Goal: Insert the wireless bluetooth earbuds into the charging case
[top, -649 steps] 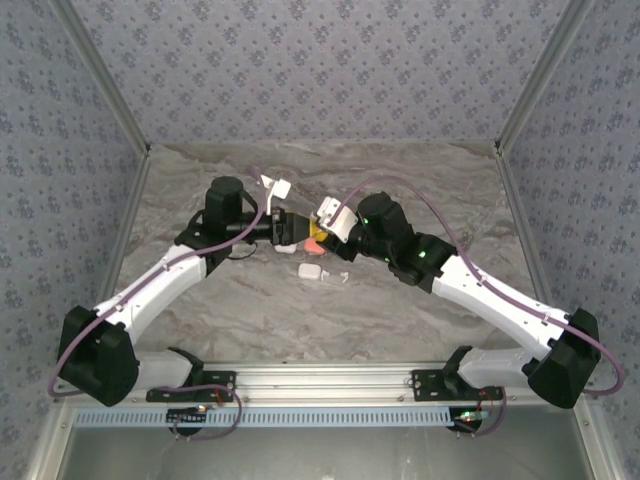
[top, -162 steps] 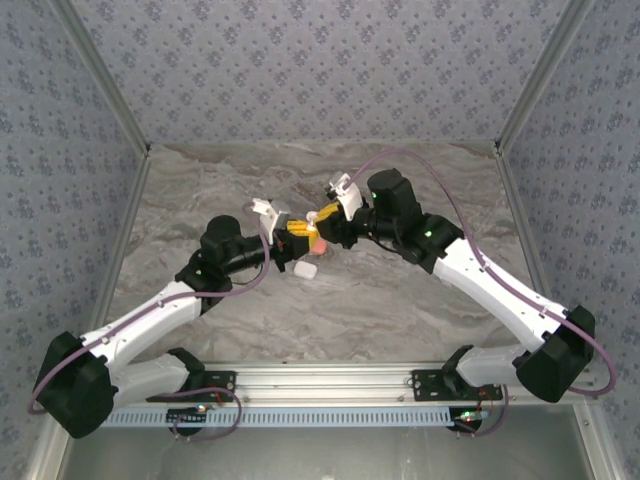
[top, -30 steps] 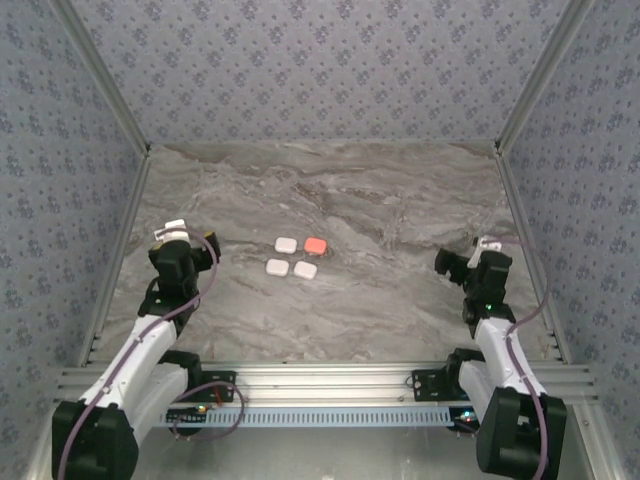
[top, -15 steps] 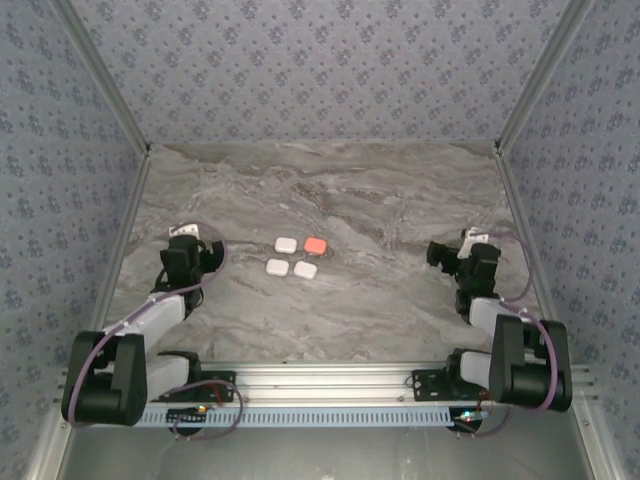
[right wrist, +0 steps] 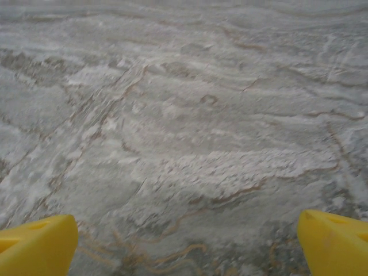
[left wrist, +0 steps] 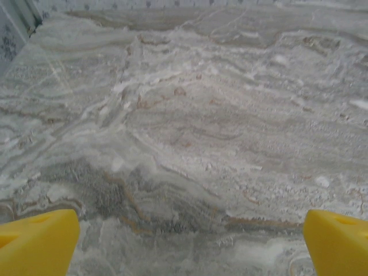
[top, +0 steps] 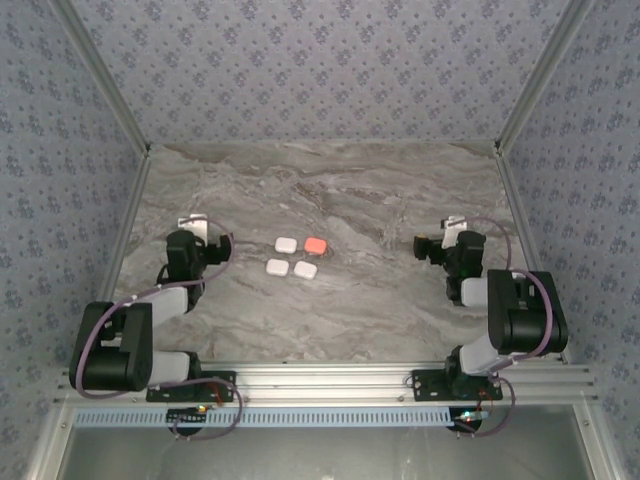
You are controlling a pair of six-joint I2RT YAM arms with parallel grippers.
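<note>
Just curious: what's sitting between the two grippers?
Three white cases and one coral case, clustered together with bare marble on either side; the top view shows it.

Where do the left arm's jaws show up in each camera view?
Top external: black left gripper at the left of the grey veined marble tabletop, left of four small rounded cases.
Left wrist: its yellow fingertips fill both bottom corners, jaws wide open.
Right wrist: yellow fingertips of the right gripper over bare marble.
Shared landmark: that marble tabletop.
</note>
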